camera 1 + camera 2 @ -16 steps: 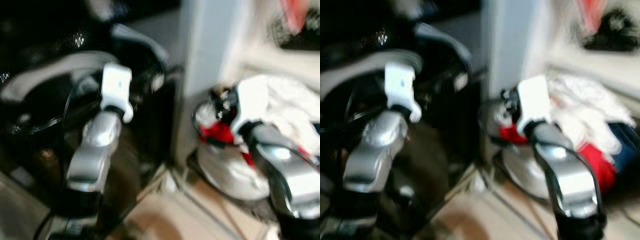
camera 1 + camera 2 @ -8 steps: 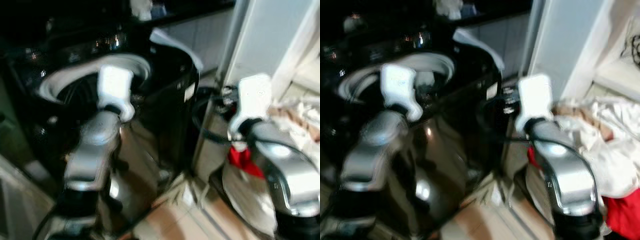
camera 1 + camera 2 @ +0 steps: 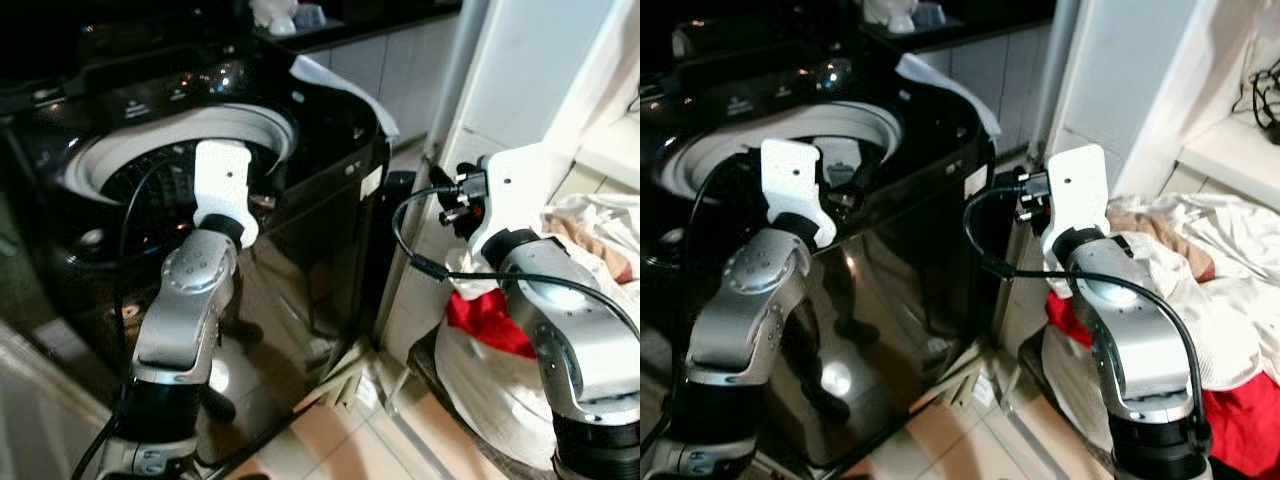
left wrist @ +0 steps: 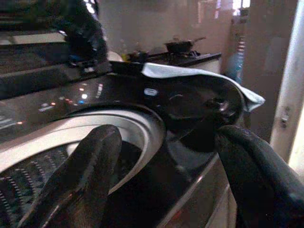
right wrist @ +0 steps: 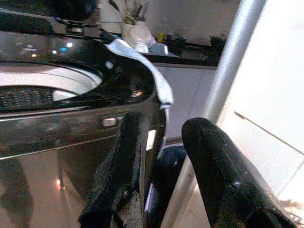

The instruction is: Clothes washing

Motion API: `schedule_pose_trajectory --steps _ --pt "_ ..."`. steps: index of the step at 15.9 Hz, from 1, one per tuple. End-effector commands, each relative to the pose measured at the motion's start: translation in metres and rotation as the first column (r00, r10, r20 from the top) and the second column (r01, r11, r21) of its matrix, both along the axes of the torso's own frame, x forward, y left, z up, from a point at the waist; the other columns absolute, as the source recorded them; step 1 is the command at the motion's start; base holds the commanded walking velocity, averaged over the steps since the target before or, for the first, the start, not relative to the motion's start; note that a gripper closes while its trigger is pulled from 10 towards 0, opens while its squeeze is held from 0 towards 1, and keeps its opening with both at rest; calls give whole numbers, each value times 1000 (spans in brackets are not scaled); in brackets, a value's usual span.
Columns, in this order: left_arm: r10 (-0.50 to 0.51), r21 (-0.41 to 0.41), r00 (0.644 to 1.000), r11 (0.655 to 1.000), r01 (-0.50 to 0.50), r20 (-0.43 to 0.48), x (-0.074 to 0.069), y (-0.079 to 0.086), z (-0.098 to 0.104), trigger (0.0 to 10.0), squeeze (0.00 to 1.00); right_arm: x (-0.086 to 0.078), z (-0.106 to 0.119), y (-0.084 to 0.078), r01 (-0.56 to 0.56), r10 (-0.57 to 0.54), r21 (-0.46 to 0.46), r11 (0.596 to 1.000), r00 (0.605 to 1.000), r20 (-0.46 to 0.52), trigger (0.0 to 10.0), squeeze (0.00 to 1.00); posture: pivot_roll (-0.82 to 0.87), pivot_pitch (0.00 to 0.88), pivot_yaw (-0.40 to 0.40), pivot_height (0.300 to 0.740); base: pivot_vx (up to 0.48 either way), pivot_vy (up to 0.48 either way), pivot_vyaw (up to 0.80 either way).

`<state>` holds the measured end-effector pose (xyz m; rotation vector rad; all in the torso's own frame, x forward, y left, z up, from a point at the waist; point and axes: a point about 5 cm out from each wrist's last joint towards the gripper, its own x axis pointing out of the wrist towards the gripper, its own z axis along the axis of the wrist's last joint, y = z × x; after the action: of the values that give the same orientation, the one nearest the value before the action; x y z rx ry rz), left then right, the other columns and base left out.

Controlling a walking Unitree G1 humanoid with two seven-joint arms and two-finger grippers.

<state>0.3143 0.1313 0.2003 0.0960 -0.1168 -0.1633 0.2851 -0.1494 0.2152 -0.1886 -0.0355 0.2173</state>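
Eye views: top-loader washing machine (image 3: 200, 150) stood open on the robot's left, laundry pile (image 3: 1200, 290) in its bag on the right | left wrist: left gripper (image 4: 166, 156) spread, empty, over drum rim (image 4: 137, 118) | right wrist: right gripper (image 5: 166, 156) parted, empty, beside machine's corner | advice: turn right, grasp one garment deep.

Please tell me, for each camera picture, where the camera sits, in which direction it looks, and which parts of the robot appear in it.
Eye views: from the head, looking down at the washing machine and the laundry pile; both silver arms show.
Left wrist view: looks along the left gripper, fingers apart, over the open drum.
Right wrist view: looks along the right gripper, fingers apart, at the machine's front corner.
Shared: a white cloth draped on the machine's corner.
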Motion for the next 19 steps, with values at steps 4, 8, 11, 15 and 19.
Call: schedule_pose_trajectory --steps 4,8,11,15,19 --pt "-3 7 1000 1000 3 8 -1 -1 3 10000 0 0 2 2 15 -15 47 999 1000 13 10000 0 22 0 5 740 0 -480 222" --pt "-1 -6 1000 1000 1 -19 2 1 1 10000 0 -1 -1 0 71 -71 50 996 998 -2 10000 0 8 0 24 740 0 -120 0" --pt "-12 16 1000 1000 12 -2 4 5 4 10000 0 -3 -4 3 60 -58 76 995 998 -33 10000 0 1 0 36 740 0 0 0" --pt "-6 -11 1000 1000 6 3 4 7 6 10000 0 -3 -5 3 56 -50 110 992 997 -54 10000 0 2 0 32 740 124 0 -219" --pt "4 -30 1000 1000 -4 0 4 9 5 10000 0 -3 -3 6 25 -21 93 995 999 -50 10000 0 6 0 24 740 273 0 0"
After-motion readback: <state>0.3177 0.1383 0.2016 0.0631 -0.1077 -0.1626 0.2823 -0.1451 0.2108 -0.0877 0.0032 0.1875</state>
